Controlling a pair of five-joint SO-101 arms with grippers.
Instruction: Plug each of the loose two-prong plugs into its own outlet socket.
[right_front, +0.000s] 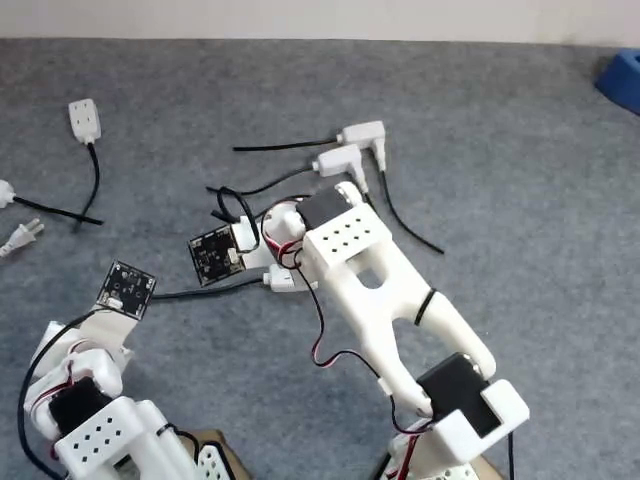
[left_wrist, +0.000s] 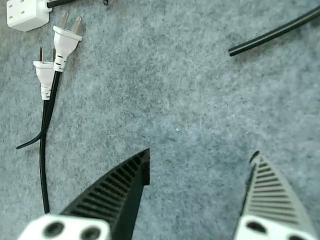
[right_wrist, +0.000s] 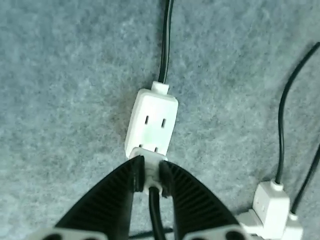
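My right gripper (right_wrist: 151, 167) is shut on a white two-prong plug (right_wrist: 150, 175) with a black cord. The plug's front rests against the near end of a white outlet socket (right_wrist: 151, 122), and its prongs are hidden. In the high view this socket (right_front: 283, 281) lies by the right arm's tip at mid-table. My left gripper (left_wrist: 200, 157) hangs open over bare carpet with nothing between its fingers. Two loose white plugs (left_wrist: 65, 37) (left_wrist: 45, 75) lie side by side near another white socket (left_wrist: 25, 12). From above, these plugs (right_front: 20, 237) and that socket (right_front: 85, 118) sit at the far left.
Two more white sockets (right_front: 362, 133) (right_front: 340, 160) with black cords lie behind the right arm, and also appear as a white cluster (right_wrist: 272, 210). A black cable (left_wrist: 270, 32) crosses the carpet. A blue object (right_front: 622, 80) sits at the far right edge.
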